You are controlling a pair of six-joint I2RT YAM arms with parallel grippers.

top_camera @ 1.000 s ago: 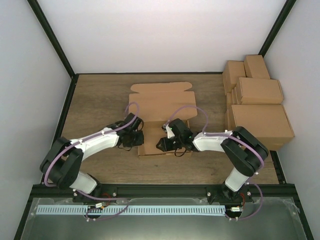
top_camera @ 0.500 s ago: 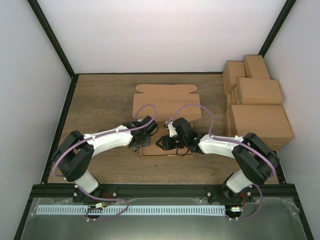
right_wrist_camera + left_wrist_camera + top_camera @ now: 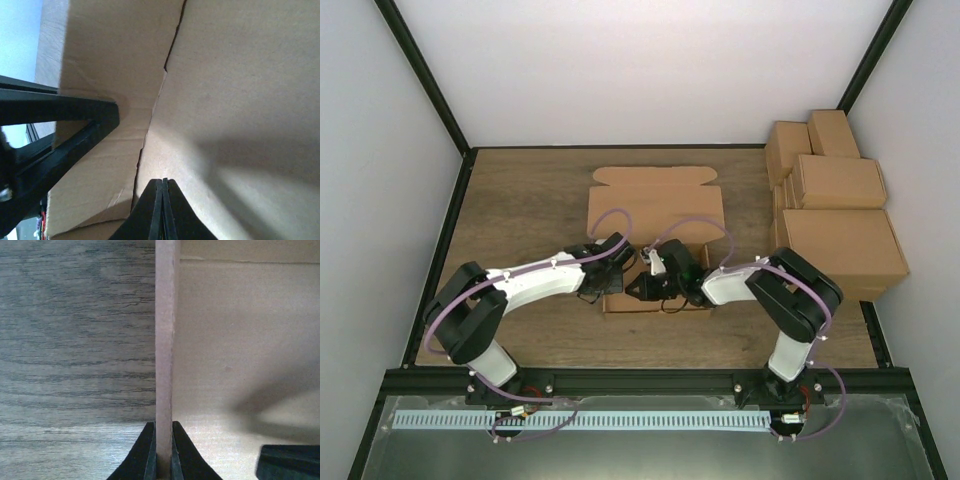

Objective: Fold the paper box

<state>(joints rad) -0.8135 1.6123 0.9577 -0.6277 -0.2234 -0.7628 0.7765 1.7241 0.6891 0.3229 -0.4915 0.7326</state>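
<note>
The paper box (image 3: 655,210) lies mid-table, a brown die-cut sheet with its tabbed lid panel spread toward the back. My left gripper (image 3: 610,272) is at its front left corner. In the left wrist view the left gripper (image 3: 163,426) is shut on the upright edge of the box's side wall (image 3: 165,340), with wood to the left and the box floor (image 3: 235,350) to the right. My right gripper (image 3: 636,290) sits just beside it. In the right wrist view the right gripper (image 3: 162,181) is shut with nothing between its tips, close over the inner floor near a crease (image 3: 150,125).
A stack of finished brown cartons (image 3: 835,215) fills the right side of the wooden table (image 3: 520,200). Black frame rails (image 3: 450,220) border the table, with white walls behind. The two wrists are very close together over the box's front edge.
My left gripper moved right onto the box's side wall and shut on it. The right gripper shut and slid left toward it. The box shifted slightly right.
</note>
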